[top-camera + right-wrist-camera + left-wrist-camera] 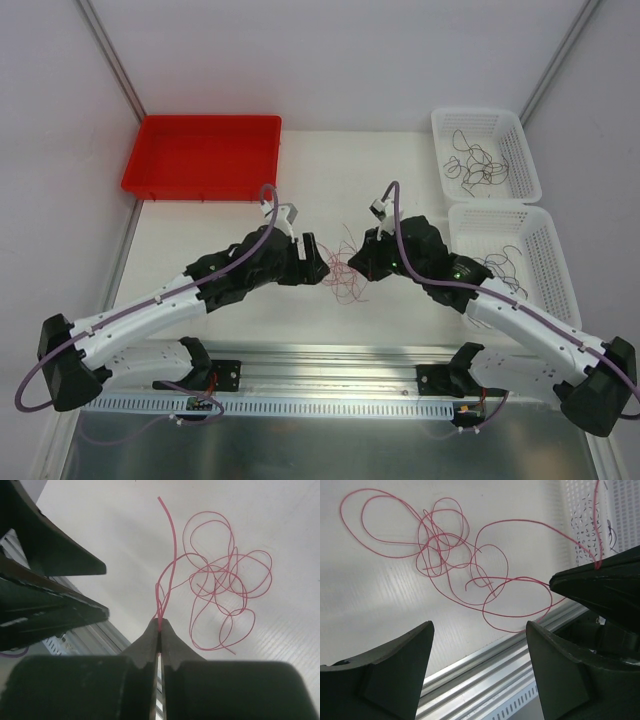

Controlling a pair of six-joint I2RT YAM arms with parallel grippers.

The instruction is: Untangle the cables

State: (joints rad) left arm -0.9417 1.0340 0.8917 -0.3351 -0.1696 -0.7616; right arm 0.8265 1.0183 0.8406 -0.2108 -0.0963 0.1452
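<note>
A tangle of thin red/pink cables (341, 272) lies on the white table between my two grippers. My right gripper (364, 262) is shut on two strands of the red cable (215, 575), pinched at its fingertips (160, 622), with the loops spread beyond. My left gripper (317, 262) is open and empty, its jaws wide apart (479, 626), just near the tangle (443, 546) without touching it. The right gripper's black tip (560, 582) shows in the left wrist view, a red strand rising from it. Purple cables run along both my arms.
A red tray (200, 188) stands at the back left. Two white baskets (478, 112) (500, 208) at the right hold thin dark cables (476, 160). An aluminium rail (330, 365) runs along the near table edge.
</note>
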